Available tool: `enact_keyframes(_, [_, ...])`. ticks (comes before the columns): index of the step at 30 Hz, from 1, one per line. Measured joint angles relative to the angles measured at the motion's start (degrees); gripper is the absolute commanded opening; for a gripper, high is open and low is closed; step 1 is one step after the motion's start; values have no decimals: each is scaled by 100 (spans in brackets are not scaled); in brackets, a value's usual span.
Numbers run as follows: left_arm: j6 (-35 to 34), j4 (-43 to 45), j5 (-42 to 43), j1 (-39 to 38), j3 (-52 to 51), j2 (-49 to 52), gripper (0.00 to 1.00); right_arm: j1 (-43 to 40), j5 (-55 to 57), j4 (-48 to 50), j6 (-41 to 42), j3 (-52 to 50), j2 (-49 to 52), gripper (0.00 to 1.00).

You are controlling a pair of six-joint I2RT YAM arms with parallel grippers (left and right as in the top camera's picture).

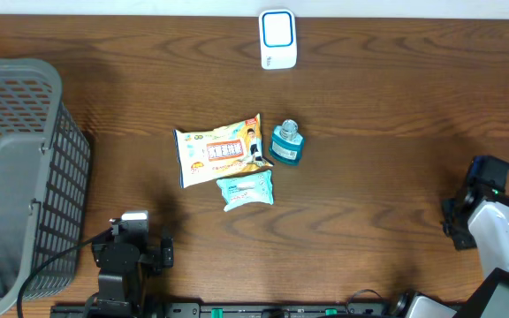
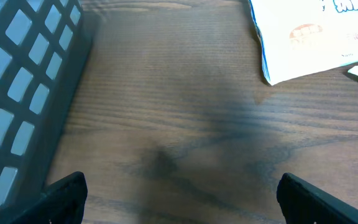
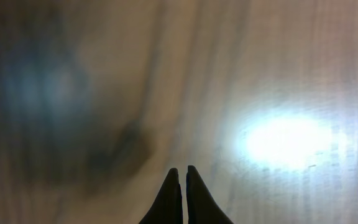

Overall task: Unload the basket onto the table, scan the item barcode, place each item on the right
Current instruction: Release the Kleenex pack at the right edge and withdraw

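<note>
Beside the basket [image 1: 60, 181], left gripper [image 2: 182, 193] stands wide, empty (presumably ready for the snack packet [image 1: 221, 152]); right gripper [image 3: 180, 177] moving, closed on nothing.

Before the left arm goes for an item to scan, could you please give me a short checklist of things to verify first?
1. Jaws of the left gripper open and empty: ok.
2. Jaws of the right gripper shut on nothing, moving at the side: ok.
3. The snack packet, blue bottle and wipes pack lie free, none held: ok.
4. Items spaced apart for a clean pick: not ok; they crowd together, seemingly touching.
5. The white scanner is unobstructed: ok.
6. A barcode faces up on some item: cannot tell.
</note>
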Motion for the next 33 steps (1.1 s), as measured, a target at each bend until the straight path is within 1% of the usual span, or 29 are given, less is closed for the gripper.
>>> enact_keyframes(5, [0,0,0,0,0,0,98,-579,339,-173,245,-2,0,2])
enact_keyframes(7, [0,0,0,0,0,2,98,-979,461,-136,323,-2,2,2])
enact_keyframes(13, [0,0,0,0,0,2,98,-1727,496,76,520,-2,39,1])
enact_keyframes(17, [0,0,0,0,0,2,98,-1919,481,442,608,-2,223,1])
enact_keyframes(27, [0,0,0,0,0,0,98,-2162,442,1333,778,-4,1108,2])
enact_keyframes(33, [0,0,0,0,0,0,98,-2367,417,1937,824,-7,1172,2])
